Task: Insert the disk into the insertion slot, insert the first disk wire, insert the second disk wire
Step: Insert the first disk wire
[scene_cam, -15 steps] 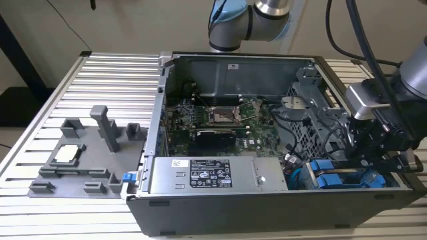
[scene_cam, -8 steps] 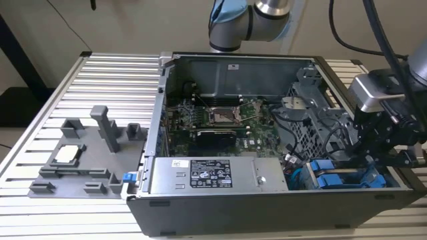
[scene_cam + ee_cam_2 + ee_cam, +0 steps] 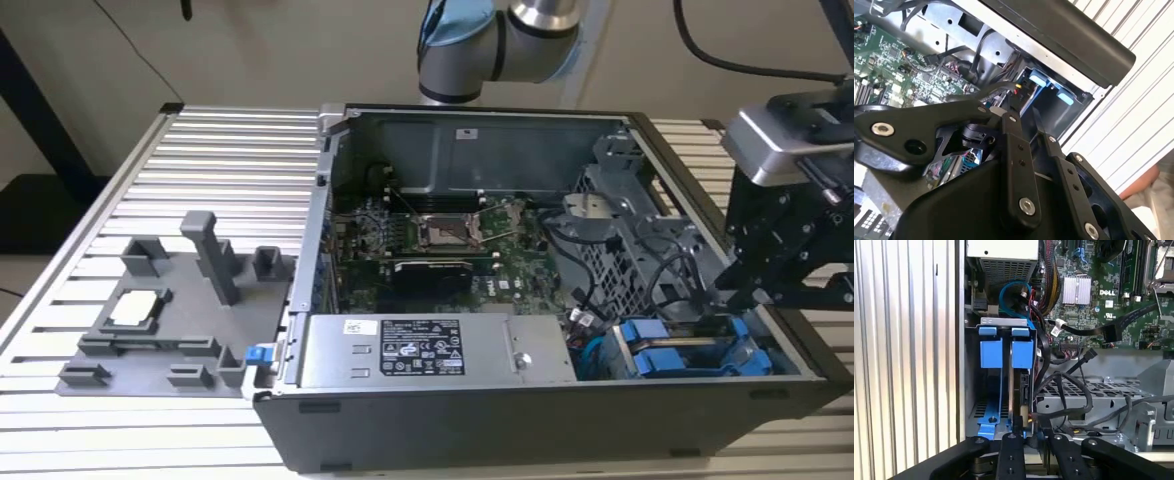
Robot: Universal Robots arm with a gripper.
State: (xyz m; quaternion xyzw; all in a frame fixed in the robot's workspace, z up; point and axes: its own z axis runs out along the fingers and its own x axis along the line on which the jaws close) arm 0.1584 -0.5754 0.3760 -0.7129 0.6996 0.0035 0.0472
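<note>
The gripper [image 3: 1030,436] sits at the end of the disk [image 3: 1022,353] farthest from its blue tab; it is partly open. The disk stands in the insertion slot [image 3: 1004,321] beside a second blue carrier [image 3: 991,353]. Black cables [image 3: 1069,412] crowd just alongside. The exterior view takes in a grey fixture [image 3: 167,335] on the slatted table [image 3: 227,170], outside the case.

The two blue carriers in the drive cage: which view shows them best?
The first wrist view: both blue carriers stand side by side, tabs toward the camera. The exterior view shows them from farther off, in the case's corner; the second wrist view catches their blue tabs.
</note>
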